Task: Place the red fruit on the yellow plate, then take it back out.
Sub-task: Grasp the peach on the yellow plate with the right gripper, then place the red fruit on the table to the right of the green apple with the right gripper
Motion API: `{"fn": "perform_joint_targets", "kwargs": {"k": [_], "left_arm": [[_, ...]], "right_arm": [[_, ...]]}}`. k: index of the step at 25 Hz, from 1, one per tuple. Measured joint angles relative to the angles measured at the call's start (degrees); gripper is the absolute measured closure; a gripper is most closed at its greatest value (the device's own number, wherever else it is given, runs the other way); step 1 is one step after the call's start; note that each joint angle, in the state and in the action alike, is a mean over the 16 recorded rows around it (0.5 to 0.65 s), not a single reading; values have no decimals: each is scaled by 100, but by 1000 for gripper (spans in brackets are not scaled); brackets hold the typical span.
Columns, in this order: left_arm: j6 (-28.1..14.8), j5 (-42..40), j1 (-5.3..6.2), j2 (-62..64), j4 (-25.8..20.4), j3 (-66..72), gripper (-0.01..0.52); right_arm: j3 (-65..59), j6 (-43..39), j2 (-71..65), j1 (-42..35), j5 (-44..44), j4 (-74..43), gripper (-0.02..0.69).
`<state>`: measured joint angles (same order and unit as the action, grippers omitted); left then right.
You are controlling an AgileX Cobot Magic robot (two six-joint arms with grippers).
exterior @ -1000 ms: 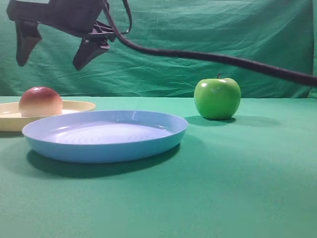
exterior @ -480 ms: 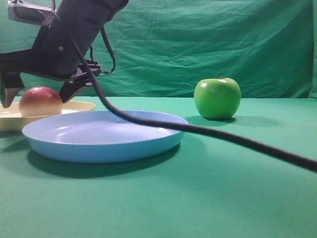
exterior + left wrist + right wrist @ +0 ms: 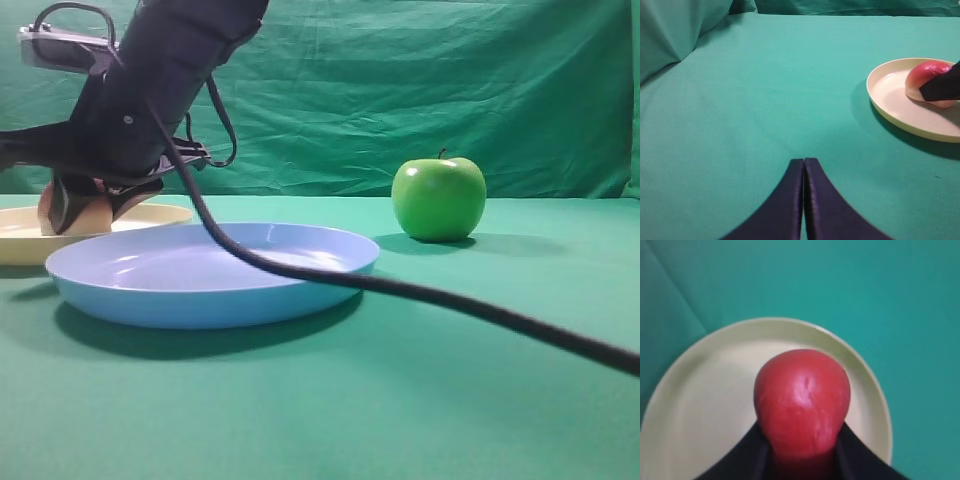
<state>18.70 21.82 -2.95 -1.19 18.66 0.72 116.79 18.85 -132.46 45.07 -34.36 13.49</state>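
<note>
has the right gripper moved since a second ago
Yes. The right gripper has come down from above the yellow plate and closed around the red fruit.

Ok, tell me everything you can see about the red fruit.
The red fruit is round, smooth and slightly glossy, deep red on top fading to pale cream low down. It sits on the yellow plate, off-centre in it. The right end effector has a dark finger against each side of it. Nothing else touches it.
</note>
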Motion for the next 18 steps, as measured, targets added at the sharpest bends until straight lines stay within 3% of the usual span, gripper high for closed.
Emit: {"fn": "perform_joint_targets", "kwargs": {"k": [11,18], "left_arm": [[0,0,0,0,0,0,514],[0,0,0,0,0,0,514]], "right_arm": [[-524,-372,1932,-519,-1573,-185,480],[-2211,-684,3568,-917,-1566,-373,484]]}}
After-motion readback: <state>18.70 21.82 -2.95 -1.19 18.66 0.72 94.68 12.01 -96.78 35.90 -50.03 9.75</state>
